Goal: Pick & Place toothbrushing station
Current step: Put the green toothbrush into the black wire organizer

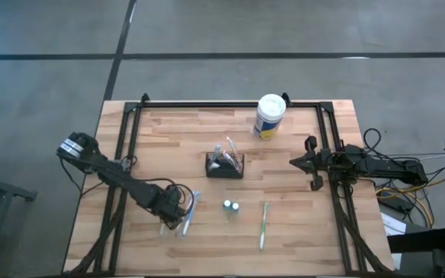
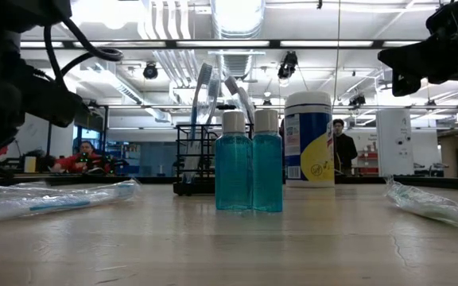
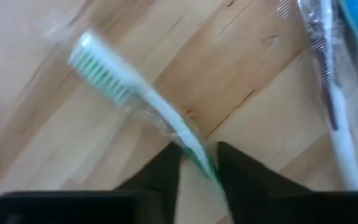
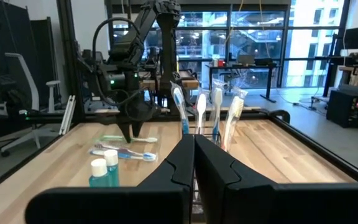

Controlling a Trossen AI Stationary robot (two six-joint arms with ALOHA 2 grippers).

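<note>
The black mesh caddy (image 1: 224,164) stands on its base mid-table with several toothbrushes upright in it; it also shows in the right wrist view (image 4: 207,134). My left gripper (image 3: 199,155) is at the near left (image 1: 174,207), pointing down, closing on a wrapped toothbrush with green bristles (image 3: 104,71). My right gripper (image 4: 193,155) is shut and empty above the table's right side (image 1: 311,164), well right of the caddy. My left gripper has the toothbrush's handle (image 3: 191,146) between its two fingers, not yet pinched, in the clear wrapper. The fingers come from above and lie across the handle. The bristle head (image 3: 101,68) sticks out beyond the fingers, close over the wood; whether it is lifted clear I cannot tell.
Other wrapped toothbrushes (image 1: 189,212) lie beside my left gripper. Two small blue bottles (image 1: 231,206) stand near the front middle, and a green toothbrush (image 1: 263,224) lies right of them. A white canister (image 1: 270,116) stands at the back. People sit in the room behind.
</note>
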